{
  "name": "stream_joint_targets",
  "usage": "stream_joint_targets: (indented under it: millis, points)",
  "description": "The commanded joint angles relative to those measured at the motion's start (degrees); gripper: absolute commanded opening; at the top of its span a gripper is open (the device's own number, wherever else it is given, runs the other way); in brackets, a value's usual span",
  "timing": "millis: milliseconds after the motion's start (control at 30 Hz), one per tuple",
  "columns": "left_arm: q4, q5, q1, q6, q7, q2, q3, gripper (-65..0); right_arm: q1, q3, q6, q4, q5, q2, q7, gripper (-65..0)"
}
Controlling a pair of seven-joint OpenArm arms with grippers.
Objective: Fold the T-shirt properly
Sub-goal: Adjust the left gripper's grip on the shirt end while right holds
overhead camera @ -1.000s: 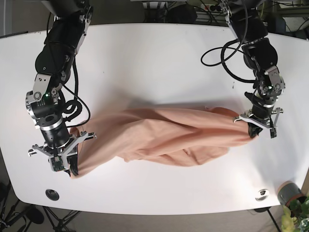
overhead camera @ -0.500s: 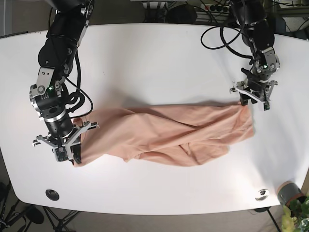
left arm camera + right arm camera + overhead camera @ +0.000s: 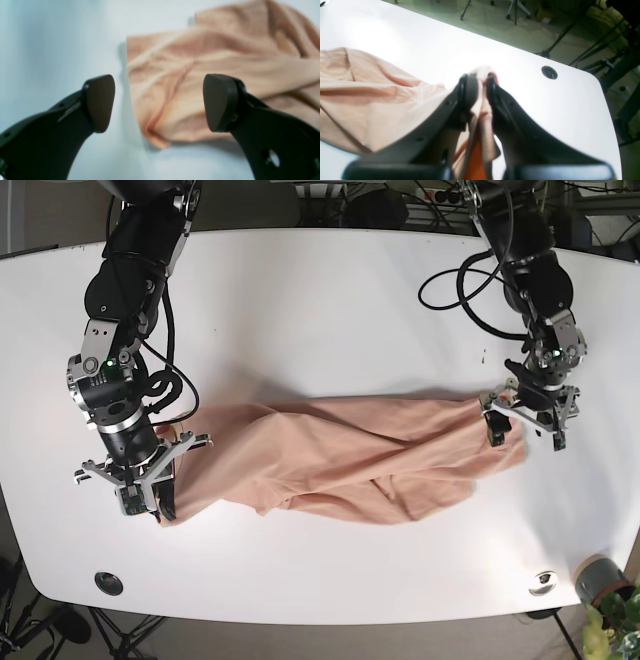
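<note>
- T-shirt (image 3: 350, 465), peach, lies bunched and twisted mid-worktop (image 3: 300, 310); long axis runs side to side in the base view.
- Right gripper (image 3: 480, 85): jaws clenched on a fabric corner at that view's left end.
- Left gripper (image 3: 157, 102): jaws released, spread wide above the opposite end's edge, gripping nothing.
- Step, as judged: spreading the garment flat; folding not yet begun.
- Next move likely calls for the left jaws to descend onto the near corner and close, then both arms to pull apart.

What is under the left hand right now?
Under the open left hand lie the T-shirt's loose edge and bare white table. Anything beneath the cloth is hidden.
</note>
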Motion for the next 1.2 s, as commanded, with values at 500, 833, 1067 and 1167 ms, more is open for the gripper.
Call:
stream_joint_targets:
  millis: [500,833,1067,1167]
  points:
    - [-24.59,-0.56,-14.01,0.15,-3.19,-3.24,-2.76,-12.9,1.72,0.17,-0.25,0.90,0.62,0.44,1.68,-65.0]
    - [-33.20,-0.65,-16.64,-0.64,-3.36,-4.21,-2.50,-13.2,1.80,0.17,-0.25,0.90,0.62,0.44,1.68,-65.0]
    - [-34.79,-0.30,-16.38,-6.45,-3.28,-2.63,-2.50,-35.6,2.42,0.17,-0.25,0.90,0.62,0.44,1.68,-65.0]
    - [-34.79,-0.21,-16.12,-6.27,-3.36,-2.63,-2.50,-45.4,2.51,0.17,-0.25,0.90,0.62,0.44,1.68,-65.0]
